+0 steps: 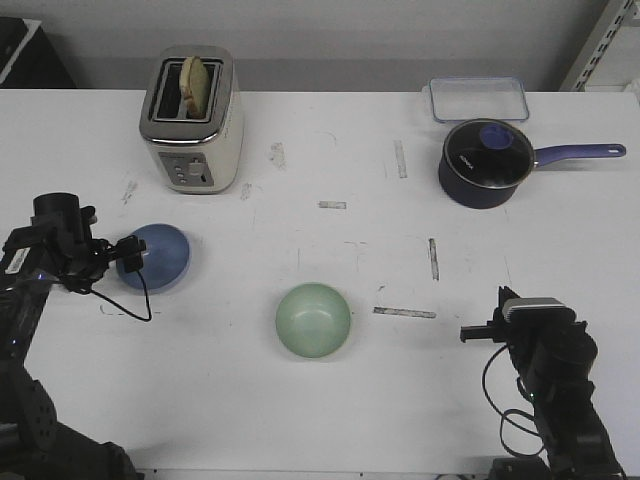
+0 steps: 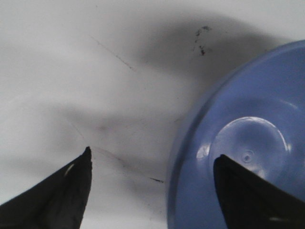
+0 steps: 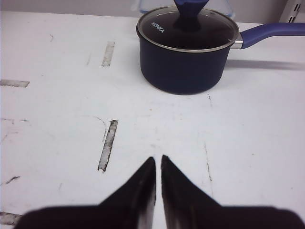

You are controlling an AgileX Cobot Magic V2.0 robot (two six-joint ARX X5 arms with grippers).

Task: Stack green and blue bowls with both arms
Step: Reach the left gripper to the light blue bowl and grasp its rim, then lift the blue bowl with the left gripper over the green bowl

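**Left arm lines up on the blue bowl while the right waits**

The left gripper [image 1: 128, 250] hangs over the near-left part of the table [image 1: 330, 150] with its jaws spread wide. In the left wrist view one fingertip [image 2: 248, 191] sits over the blue bowl [image 1: 157, 256] and the other over bare table just beside the rim, so the jaws straddle the bowl's edge, likely to pinch the wall for a lift. The right gripper [image 1: 482, 333] rests near the front right, fingers pressed almost together and holding nothing, probably parked until its turn comes.

The blue bowl is a glossy periwinkle round, standing upright, with the base ring showing at the bottom of its inside. The green bowl [image 1: 313, 319] stands upright near the table's front middle, pale mint, empty, well apart from both grippers, a ready base for stacking
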